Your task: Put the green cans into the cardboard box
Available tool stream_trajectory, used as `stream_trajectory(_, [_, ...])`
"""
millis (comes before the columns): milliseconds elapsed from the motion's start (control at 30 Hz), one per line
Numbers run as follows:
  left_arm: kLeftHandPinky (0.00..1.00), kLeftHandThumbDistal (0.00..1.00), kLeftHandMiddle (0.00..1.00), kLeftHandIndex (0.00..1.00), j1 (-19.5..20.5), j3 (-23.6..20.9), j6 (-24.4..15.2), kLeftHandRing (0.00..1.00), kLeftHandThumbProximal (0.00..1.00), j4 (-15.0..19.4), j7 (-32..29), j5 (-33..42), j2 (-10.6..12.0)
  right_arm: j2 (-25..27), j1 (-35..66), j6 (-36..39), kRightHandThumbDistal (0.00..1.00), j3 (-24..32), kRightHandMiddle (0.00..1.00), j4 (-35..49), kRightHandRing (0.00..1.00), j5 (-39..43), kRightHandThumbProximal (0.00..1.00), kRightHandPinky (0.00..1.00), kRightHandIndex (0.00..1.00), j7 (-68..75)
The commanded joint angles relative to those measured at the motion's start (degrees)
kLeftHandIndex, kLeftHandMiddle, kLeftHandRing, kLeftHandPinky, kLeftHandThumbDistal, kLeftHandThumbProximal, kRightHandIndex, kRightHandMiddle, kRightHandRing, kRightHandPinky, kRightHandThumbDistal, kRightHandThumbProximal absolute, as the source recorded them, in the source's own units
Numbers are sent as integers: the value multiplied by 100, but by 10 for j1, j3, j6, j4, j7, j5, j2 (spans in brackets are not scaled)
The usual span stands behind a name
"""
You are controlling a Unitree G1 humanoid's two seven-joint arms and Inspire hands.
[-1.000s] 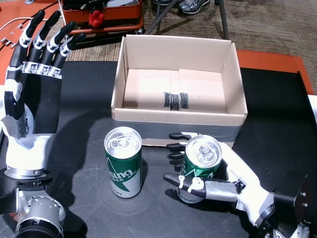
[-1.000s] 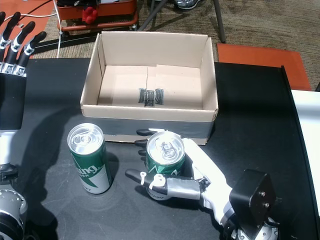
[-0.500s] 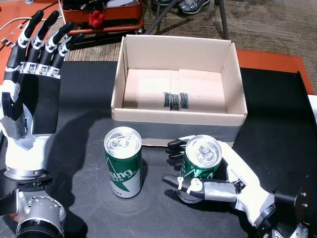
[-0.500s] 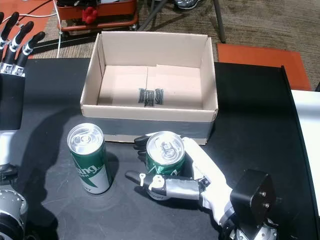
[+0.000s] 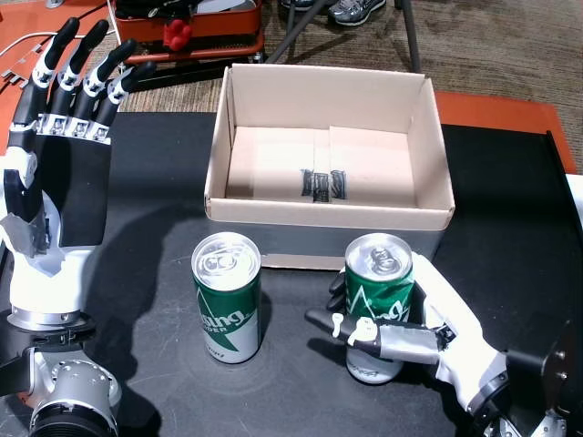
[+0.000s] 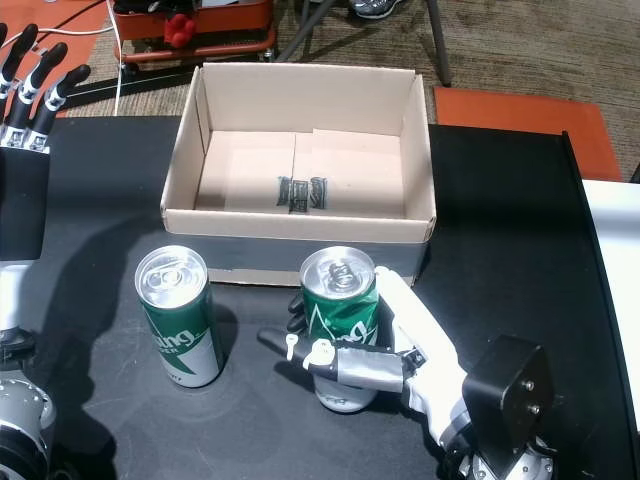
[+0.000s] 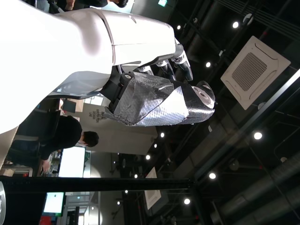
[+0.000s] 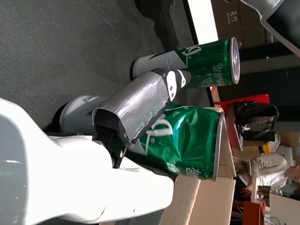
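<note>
The left hand (image 5: 59,155) stands raised at the far left of the surface (image 5: 510,209), palm flat, fingers spread and holding nothing, apparently parked out of the way while the other arm works. In a head view (image 6: 22,130) it is cut off by the frame edge, and the left wrist view shows mostly ceiling lights past a taped thumb, so its underside goes unseen.

To the right of that hand, well apart from it, the free can (image 5: 227,298) stands upright, untouched, near the front wall of the box (image 5: 328,217). The box is open-topped and holds no cans, so the task looks barely begun.

Further right, the right hand (image 5: 410,332) grips the held can (image 5: 377,305), thumb across the front and fingers wrapped behind, the can upright just short of the box. That side grasp likely keeps the can vertical for a lift over the front wall. The right wrist view shows the held can (image 8: 187,140) pressed against the palm, the free can (image 8: 201,65) beyond it.

Whether the held can's base touches the surface cannot be told: the fingers hide much of its back.
</note>
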State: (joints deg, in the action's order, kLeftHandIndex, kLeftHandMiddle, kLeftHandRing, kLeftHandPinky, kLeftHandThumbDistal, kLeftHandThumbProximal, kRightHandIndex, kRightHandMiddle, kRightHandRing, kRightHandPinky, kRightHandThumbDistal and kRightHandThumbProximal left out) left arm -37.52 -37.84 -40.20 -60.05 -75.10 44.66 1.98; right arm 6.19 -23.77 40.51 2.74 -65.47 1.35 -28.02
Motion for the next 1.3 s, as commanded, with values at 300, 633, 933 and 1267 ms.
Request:
stream_trajectory(300, [84,30,76,70,6,0,2,83,77,2,0,3,1,0,-1,1,100,1,32,2,35,-2,16,36,33,1])
stream_trajectory(633, [83,29,76,70,5,1,3,83,77,-2,-3,2,-2,1,0,2,100,-3,30,6,32,-8,14,33,30,13])
stream_trajectory(933, [83,29,76,70,5,0,4,83,76,-1,-3,3,-1,-3,-2,7,98,5,22,-1,26,2,13,28,14,1])
stream_trajectory(1267, [83,30,76,70,4,0,10,83,75,-2,-4,3,-1,-3,-3,5,100,6,22,-4,26,4,15,27,13,1])
